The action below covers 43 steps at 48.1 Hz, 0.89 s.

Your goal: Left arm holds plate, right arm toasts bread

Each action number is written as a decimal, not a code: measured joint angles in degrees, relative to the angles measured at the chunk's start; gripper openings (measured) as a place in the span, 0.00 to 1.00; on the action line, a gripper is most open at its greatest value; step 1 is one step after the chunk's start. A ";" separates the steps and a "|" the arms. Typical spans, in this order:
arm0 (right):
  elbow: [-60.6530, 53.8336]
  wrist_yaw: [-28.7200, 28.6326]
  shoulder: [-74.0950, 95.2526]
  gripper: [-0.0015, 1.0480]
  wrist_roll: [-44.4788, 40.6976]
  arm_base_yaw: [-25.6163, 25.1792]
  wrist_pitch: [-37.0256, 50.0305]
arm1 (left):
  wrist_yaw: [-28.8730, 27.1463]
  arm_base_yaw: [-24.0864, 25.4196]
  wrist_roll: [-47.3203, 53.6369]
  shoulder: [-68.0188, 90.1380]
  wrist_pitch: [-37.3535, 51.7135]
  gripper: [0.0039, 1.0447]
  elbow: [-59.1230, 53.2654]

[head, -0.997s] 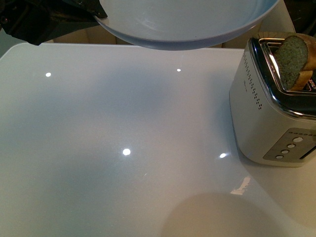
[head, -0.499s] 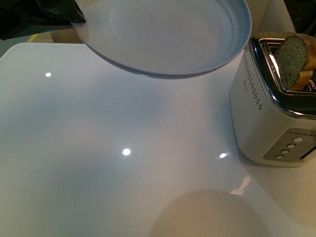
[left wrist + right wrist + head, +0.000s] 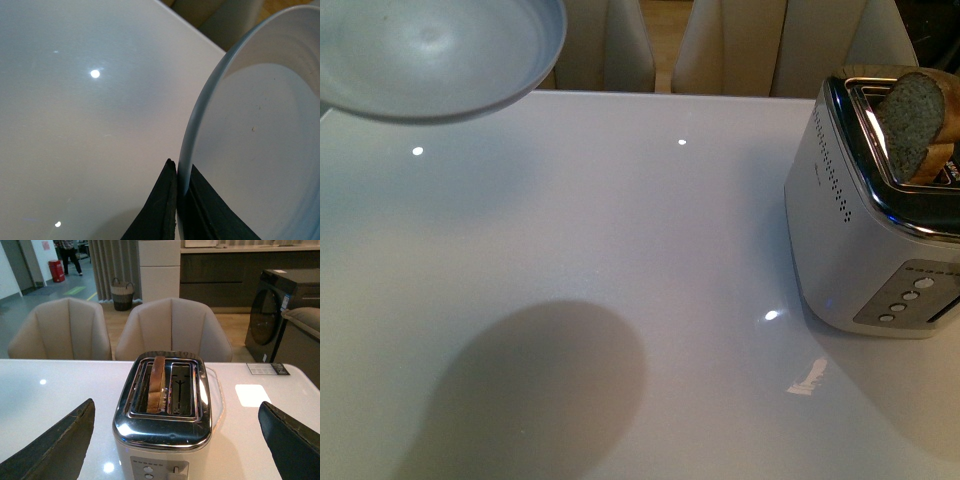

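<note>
The glossy white table [image 3: 620,250] fills most of the front view and carries the toaster [image 3: 860,250]. The toaster stands at the table's right side, its button panel turned toward the robot. Beyond the toaster, on the far side of the table, stand two beige chairs [image 3: 172,327].

The pale blue-grey plate [image 3: 430,60] is well apart from the toaster, across the table toward its far left corner. It tilts with its hollow facing the camera and seems to hang clear of the table, though the front view does not make this certain. A round shadow lies on the table nearer the robot.

The bread [image 3: 910,120] stands upright in one of the toaster's two slots with its rounded top poking out above the chrome. The other slot is empty.

The left tool [image 3: 181,175] is pinched narrow on the plate's rim, one black finger on the outside and one on the inside. The right tool [image 3: 176,405] faces the toaster's button end, spread wide and holding nothing, a finger showing on either side of the toaster.
</note>
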 joint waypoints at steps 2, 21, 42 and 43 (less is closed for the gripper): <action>0.00 0.00 0.00 0.91 0.00 0.00 0.00 | 0.59 1.97 1.01 1.95 1.62 0.03 -0.77; 0.00 0.00 0.00 0.91 0.00 0.00 0.00 | 1.16 10.01 4.35 26.01 20.79 0.03 -4.50; 0.00 -0.02 0.00 0.91 0.02 0.00 0.00 | 3.82 9.44 -1.05 40.59 29.05 0.03 -3.28; 0.00 0.00 0.00 0.91 0.00 0.00 0.00 | 3.82 9.44 -1.07 40.96 29.24 0.03 -3.21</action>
